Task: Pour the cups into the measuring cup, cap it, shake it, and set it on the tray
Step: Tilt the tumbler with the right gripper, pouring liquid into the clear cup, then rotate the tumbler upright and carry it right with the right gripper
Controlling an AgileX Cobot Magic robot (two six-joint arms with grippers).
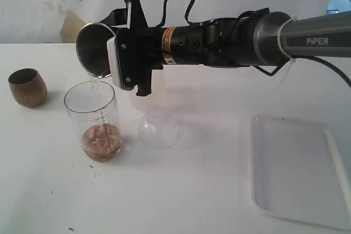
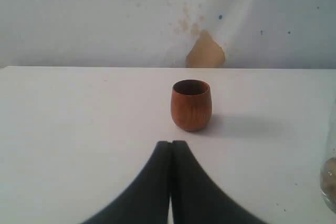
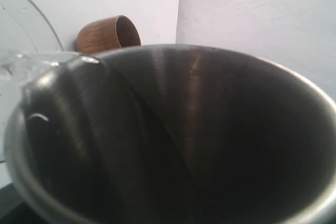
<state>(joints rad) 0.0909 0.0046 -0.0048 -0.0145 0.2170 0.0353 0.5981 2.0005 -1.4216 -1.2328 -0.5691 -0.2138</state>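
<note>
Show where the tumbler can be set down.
Free: table on the camera's side of the measuring cup and clear lid; the gap between lid and tray; the tray itself. Crowded: around the measuring cup, under the tilted tumbler.

Exterior view: raised, looking down across the table (image 1: 192, 201), mid range. Left wrist: low, level, behind the left tool (image 2: 171, 146), facing the wooden cup (image 2: 191, 104). Right wrist: point-blank into the steel tumbler (image 3: 173, 140). Wooden cup shows in all three.
</note>
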